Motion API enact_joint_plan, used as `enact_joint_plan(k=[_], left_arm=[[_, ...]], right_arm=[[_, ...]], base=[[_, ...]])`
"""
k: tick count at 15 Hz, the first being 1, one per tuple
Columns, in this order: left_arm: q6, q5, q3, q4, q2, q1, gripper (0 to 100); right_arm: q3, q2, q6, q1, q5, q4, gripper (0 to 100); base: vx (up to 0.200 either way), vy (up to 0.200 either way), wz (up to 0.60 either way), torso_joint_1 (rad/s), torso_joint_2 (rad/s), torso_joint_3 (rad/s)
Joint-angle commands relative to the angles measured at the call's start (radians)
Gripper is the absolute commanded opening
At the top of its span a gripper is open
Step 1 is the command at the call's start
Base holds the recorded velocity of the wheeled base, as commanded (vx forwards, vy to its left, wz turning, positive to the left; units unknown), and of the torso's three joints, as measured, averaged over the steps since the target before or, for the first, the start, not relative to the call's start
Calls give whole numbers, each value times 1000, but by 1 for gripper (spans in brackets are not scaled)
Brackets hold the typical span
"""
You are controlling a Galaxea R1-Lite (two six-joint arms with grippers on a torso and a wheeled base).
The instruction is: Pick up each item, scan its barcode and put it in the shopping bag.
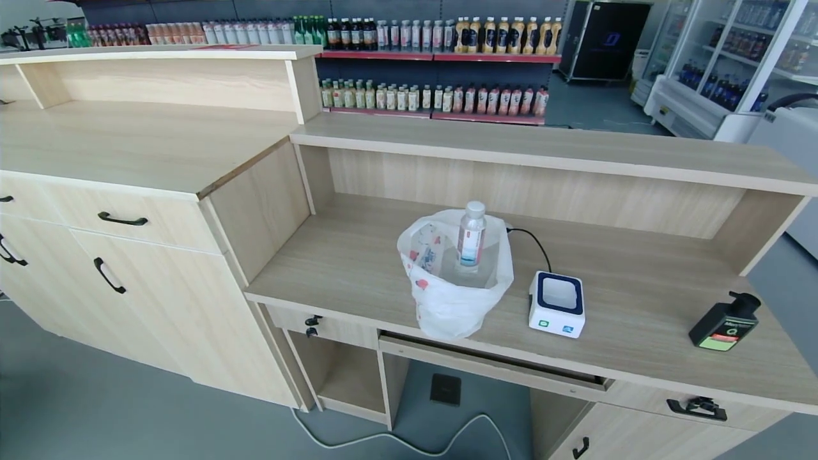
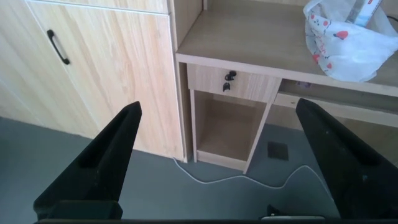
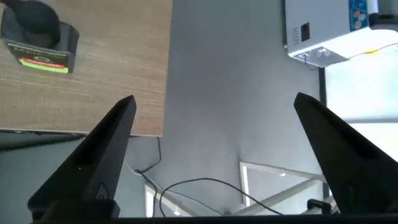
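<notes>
Left gripper point(image 2: 217, 106): jaws wide apart and holding nothing. It hangs low in front of the counter point(image 1: 639, 281), over the grey floor, facing the small keyed drawer point(image 2: 230, 81).

Right gripper point(image 3: 214, 98): also spread and unloaded, off the counter's right end, with the pump bottle point(image 3: 38, 37) just ahead on the wood.

Pump bottle: black, with a red and green label, near the counter's right front corner point(image 1: 725, 322). It is well apart from the other things and seems to stand upright, though the wide view leaves that unsure.

Scanner point(image 1: 557, 303): a white box with its window facing up, near the front edge, just right of the bag.

Shopping bag point(image 1: 447, 306): white plastic with its mouth open and sagging, also seen from the left wrist point(image 2: 342, 40).

Water bottle point(image 1: 471, 235): upright inside the bag, so that item looks finished.

Step in hand: likely fetching the pump bottle, and the right arm is the closer one.

Doing it well: close on the body below the pump head, not on the nozzle. No barcode shows from here, so turn the bottle until the code faces the scanner window. Lower it into the bag beside the water bottle without knocking it over.

Far: drinks shelves point(image 1: 434, 38) along the back wall.
</notes>
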Motion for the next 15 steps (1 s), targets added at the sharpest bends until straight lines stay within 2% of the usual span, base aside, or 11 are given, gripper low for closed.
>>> enact_joint_plan(k=[1, 5, 7, 10, 15], left_arm=[[0, 0, 0, 0, 0, 0, 100], [0, 0, 0, 0, 0, 0, 100], [0, 0, 0, 0, 0, 0, 100], [0, 0, 0, 0, 0, 0, 100], [0, 0, 0, 0, 0, 0, 100]], right_arm=[[77, 56, -108, -86, 167, -3, 100], [76, 122, -160, -116, 192, -11, 100], [76, 159, -157, -126, 228, -63, 100], [59, 228, -157, -122, 281, -128, 100], [7, 325, -156, -86, 383, -129, 100]], base=[[0, 0, 0, 0, 0, 0], [0, 0, 0, 0, 0, 0], [0, 0, 0, 0, 0, 0], [0, 0, 0, 0, 0, 0], [0, 0, 0, 0, 0, 0]])
